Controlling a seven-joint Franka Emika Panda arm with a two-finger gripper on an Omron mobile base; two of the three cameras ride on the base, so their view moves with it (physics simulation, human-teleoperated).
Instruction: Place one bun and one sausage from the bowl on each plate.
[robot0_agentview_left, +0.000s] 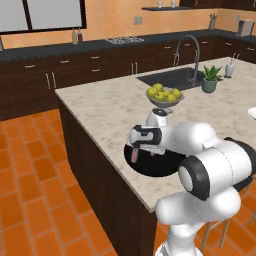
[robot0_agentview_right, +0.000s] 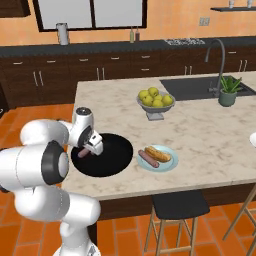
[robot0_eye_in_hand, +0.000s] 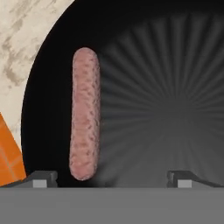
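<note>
We see the black bowl (robot0_agentview_right: 112, 157) at the near edge of the marble worktop (robot0_agentview_right: 210, 130), with our pincer (robot0_eye_in_hand: 112, 177) hanging over its left part. In the hand view one sausage (robot0_eye_in_hand: 84, 113) lies along the bowl's ribbed floor near the rim, just inside the left fingertip (robot0_eye_in_hand: 39, 178); the two tips stand spread wide apart and pinch nothing. From the base views the same sausage (robot0_agentview_left: 134, 154) shows as a pinkish stub below the hand, though whether it touches the bowl's floor we cannot tell from there. Just beside the bowl on its right sits the pale blue plate (robot0_agentview_right: 170, 162), carrying a second sausage (robot0_agentview_right: 148, 159) and a golden bun (robot0_agentview_right: 158, 153) lying side by side. Farther back on the worktop a grey footed bowl (robot0_agentview_right: 155, 107) holds a heap of yellow-green fruit (robot0_agentview_right: 154, 97). Behind it lie the dark sink (robot0_agentview_right: 200, 89) with its curved tap (robot0_agentview_right: 218, 60), and a small potted plant (robot0_agentview_right: 229, 91) stands near the sink's right side.
</note>
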